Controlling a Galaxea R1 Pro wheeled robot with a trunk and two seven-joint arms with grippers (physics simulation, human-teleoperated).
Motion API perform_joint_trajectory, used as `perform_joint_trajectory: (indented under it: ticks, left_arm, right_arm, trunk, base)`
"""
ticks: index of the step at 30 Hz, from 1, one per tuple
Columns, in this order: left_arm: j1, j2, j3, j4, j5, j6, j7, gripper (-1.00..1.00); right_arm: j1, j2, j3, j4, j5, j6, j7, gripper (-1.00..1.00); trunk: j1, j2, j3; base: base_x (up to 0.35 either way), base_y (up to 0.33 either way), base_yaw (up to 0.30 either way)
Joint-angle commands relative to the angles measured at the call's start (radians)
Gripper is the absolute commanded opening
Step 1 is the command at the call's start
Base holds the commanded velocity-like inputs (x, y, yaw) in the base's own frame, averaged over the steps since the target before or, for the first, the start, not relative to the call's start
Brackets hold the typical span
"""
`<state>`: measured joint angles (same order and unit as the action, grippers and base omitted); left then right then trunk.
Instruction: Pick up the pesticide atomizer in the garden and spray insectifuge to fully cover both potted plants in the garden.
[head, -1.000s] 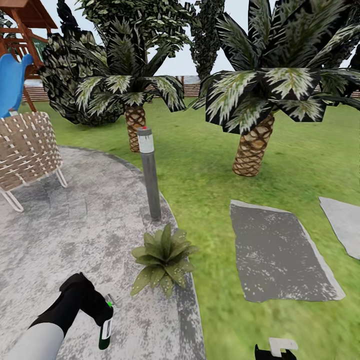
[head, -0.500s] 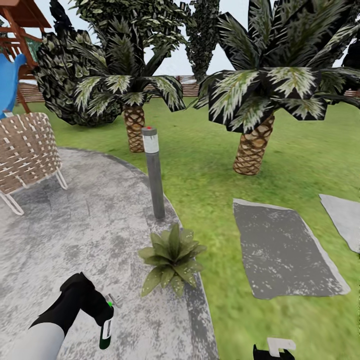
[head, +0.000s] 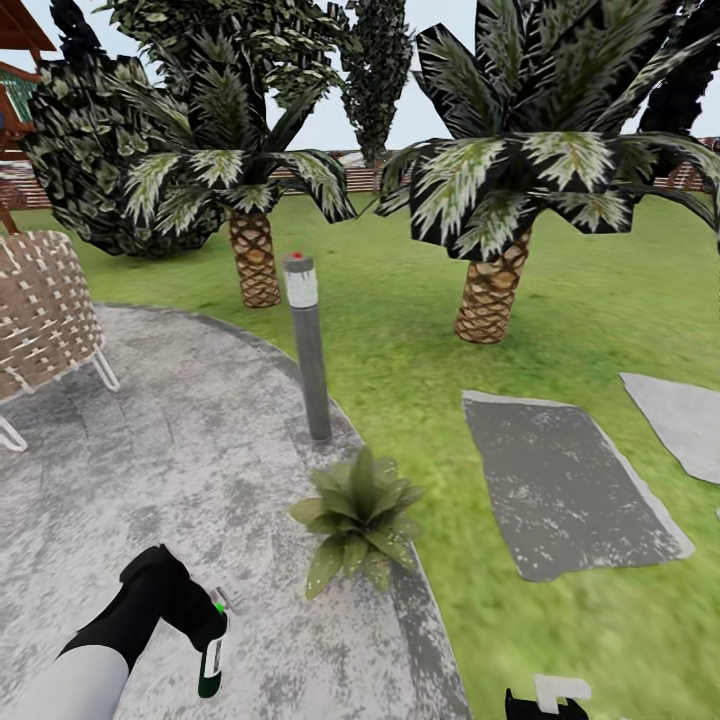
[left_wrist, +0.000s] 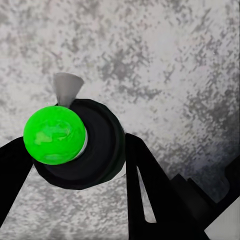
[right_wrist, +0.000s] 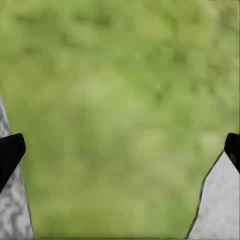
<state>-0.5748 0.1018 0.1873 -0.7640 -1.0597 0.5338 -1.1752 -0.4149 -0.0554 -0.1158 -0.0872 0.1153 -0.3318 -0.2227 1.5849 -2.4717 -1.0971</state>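
The left gripper (head: 205, 625) clamps the pesticide atomizer (head: 211, 662) upright over the grey paved round (head: 150, 470), its 2 fingers (left_wrist: 150, 190) flanking the bottle's black top. The right gripper (head: 545, 705) hangs over lawn (right_wrist: 120, 120), fingertips spread wide and empty. Just ahead, 1 potted plant (head: 357, 515) sits at the paving's edge. Behind it stands a grey bollard lamp (head: 307, 345); beyond, 2 palms (head: 490, 290) and a wooden fence (head: 365, 180).
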Motion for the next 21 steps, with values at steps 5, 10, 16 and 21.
perform_joint_trajectory:
  ticks: [5, 10, 16, 21]
  left_arm:
    - [0.000, 0.001, 0.004, -0.001, -0.003, 0.009, -0.006, -1.00]
    - [0.000, 0.001, 0.004, -0.001, 0.000, 0.009, -0.006, -1.00]
    - [0.000, -0.001, 0.001, 0.000, 0.005, 0.008, -0.006, -1.00]
    - [0.000, 0.002, 0.004, -0.001, 0.006, 0.008, -0.007, -1.00]
  right_arm:
    - [-0.001, -0.001, -0.008, 0.001, 0.010, -0.003, -0.003, 1.00]
    - [-0.001, -0.001, -0.008, 0.002, 0.012, -0.003, -0.003, 1.00]
    - [-0.001, -0.001, -0.008, 0.001, 0.012, -0.003, -0.003, 1.00]
    - [-0.001, -0.001, -0.008, 0.002, 0.012, -0.003, -0.003, 1.00]
  trunk:
    - [0.000, 0.000, 0.001]
    - [0.000, 0.000, 0.004]
    - [0.000, 0.000, 0.007]
    - [0.000, 0.000, 0.010]
  base:
    - [0.000, 0.303, -0.178]
    - [0.000, 0.303, -0.246]
    - [0.044, 0.303, -0.249]
    - [0.096, 0.175, -0.250]
